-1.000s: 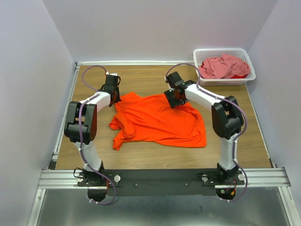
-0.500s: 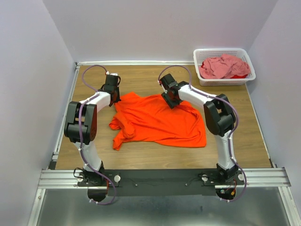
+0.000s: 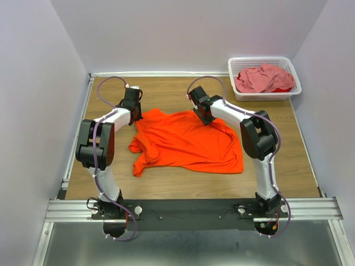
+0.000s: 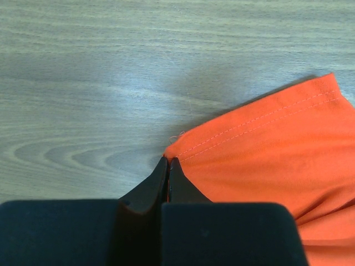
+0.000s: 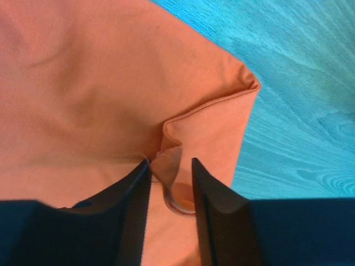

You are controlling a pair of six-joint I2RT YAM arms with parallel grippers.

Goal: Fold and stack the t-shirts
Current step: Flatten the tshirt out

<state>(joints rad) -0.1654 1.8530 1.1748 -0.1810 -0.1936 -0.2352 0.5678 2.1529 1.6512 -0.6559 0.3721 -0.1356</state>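
Since a shirt must lie flat before it can be folded, the orange t-shirt point(image 3: 188, 147) is spread over the middle of the desk point(image 3: 166, 91), rumpled along its left side. I have both arms at its far edge, I judge to draw it taut. At the desk's far right corner the white basket point(image 3: 265, 60) holds the pink t-shirt point(image 3: 260, 77), bunched in a heap, its turn yet to come. My left hand point(image 4: 168, 162) is closed, its tips pinching the shirt's far-left hem corner. My right hand point(image 5: 170, 162) stands partly open, a finger on either side of a small raised fold at the far-right corner, not yet nipping it.
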